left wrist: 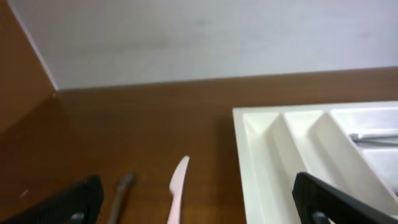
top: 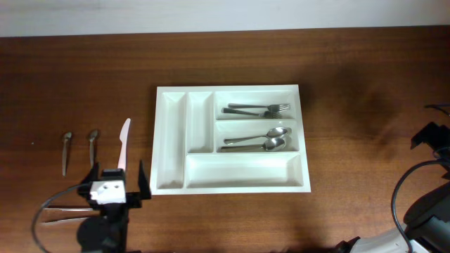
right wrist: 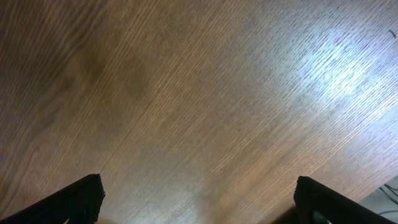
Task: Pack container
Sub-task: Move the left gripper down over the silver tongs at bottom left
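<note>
The white five-compartment container (top: 160, 140) lies mid-table. It holds forks (top: 257, 109) in its top right compartment and spoons (top: 257, 141) in the one below. Its other compartments look empty. It also shows in the left wrist view (left wrist: 261, 162). A white plastic knife (top: 124, 144) lies just left of it, also seen in the left wrist view (left wrist: 177, 186). My left gripper (top: 118, 177) is open and empty, just in front of the knife's handle end (left wrist: 196, 205). My right gripper (right wrist: 199, 202) is open and empty over bare wood.
Two small dark spoons (top: 67, 151) (top: 93, 144) lie left of the knife; one shows in the left wrist view (left wrist: 121, 190). Two thin metal utensils (top: 67, 211) lie by the left arm's base. The right arm (top: 430, 137) sits at the table's right edge.
</note>
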